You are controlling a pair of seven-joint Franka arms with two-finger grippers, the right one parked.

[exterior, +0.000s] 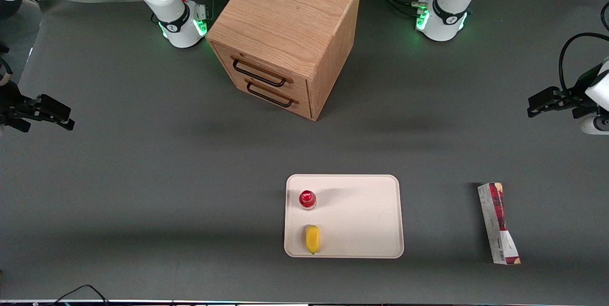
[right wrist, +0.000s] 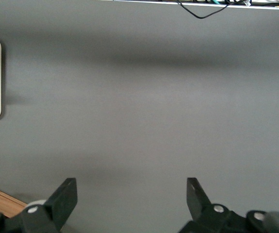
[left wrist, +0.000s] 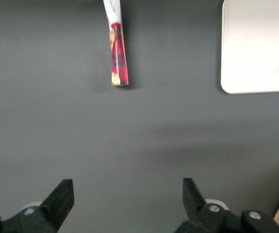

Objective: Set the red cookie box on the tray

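Note:
The red cookie box (exterior: 497,222) lies flat on the grey table toward the working arm's end, apart from the tray and about as near the front camera as it. It is a long narrow carton with dark red plaid and white panels, and it also shows in the left wrist view (left wrist: 119,53). The cream-beige tray (exterior: 366,220) lies near the table's middle; one corner of it shows in the left wrist view (left wrist: 255,48). My left gripper (exterior: 534,106) hovers open and empty above the table, farther from the front camera than the box. Its fingertips (left wrist: 64,191) stand wide apart over bare table.
A small red-capped bottle (exterior: 308,199) and a yellow fruit-like item (exterior: 312,238) sit on the tray, on its side toward the parked arm. A wooden two-drawer cabinet (exterior: 285,34) stands between the arm bases, farther from the front camera than the tray.

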